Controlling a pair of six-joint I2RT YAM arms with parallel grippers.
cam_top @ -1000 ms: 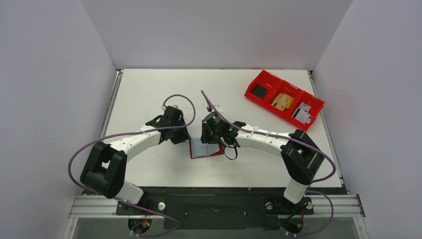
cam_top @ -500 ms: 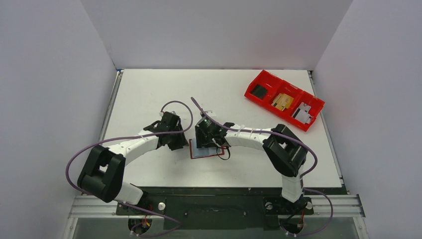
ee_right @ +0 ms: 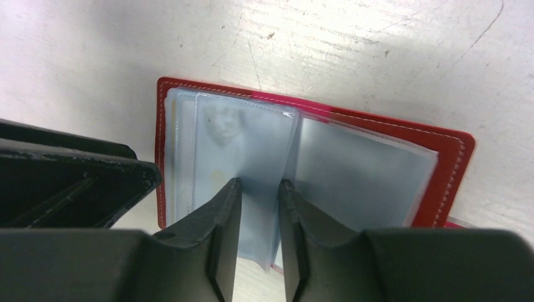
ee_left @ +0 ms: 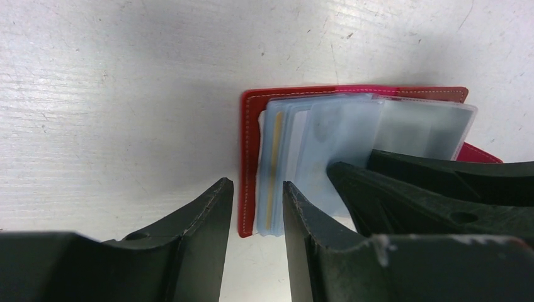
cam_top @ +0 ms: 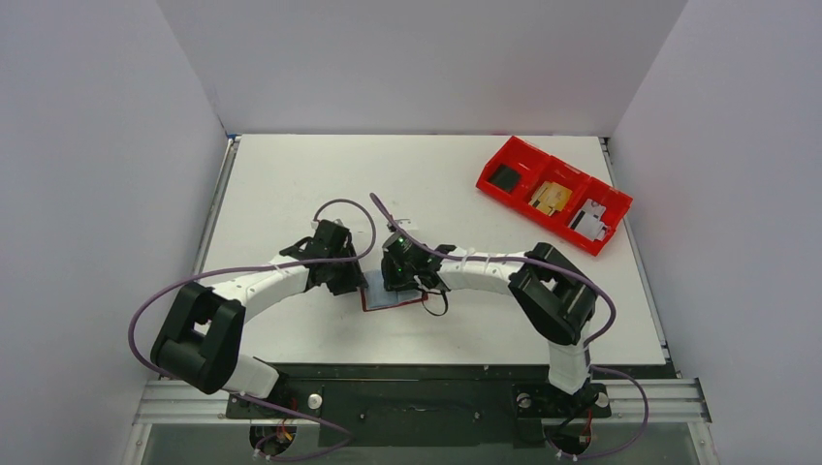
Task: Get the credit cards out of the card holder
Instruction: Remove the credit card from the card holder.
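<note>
The card holder (cam_top: 393, 298) lies open like a book on the table, red cover (ee_left: 352, 93) (ee_right: 453, 165) down, clear sleeves fanned up. The credit cards (ee_left: 275, 165) (ee_right: 214, 146) sit inside the sleeves, pale blue-grey, one with a yellowish band. My left gripper (cam_top: 353, 281) (ee_left: 256, 184) is open and straddles the holder's left edge, one finger on the sleeves, the other beside the cover with a gap. My right gripper (cam_top: 403, 279) (ee_right: 259, 182) stands narrowly open around one raised sleeve leaf near the spine. Whether that leaf holds a card is unclear.
A bright red three-compartment bin (cam_top: 553, 194) with small items stands at the back right. The two grippers are close together over the holder; the right fingers (ee_left: 434, 189) fill the left wrist view's lower right. White walls enclose the table (cam_top: 291, 174).
The right arm has swung left and lower over the holder, its jaws widening then narrowing around a sleeve. The holder slid slightly left. The left arm settled a little nearer.
</note>
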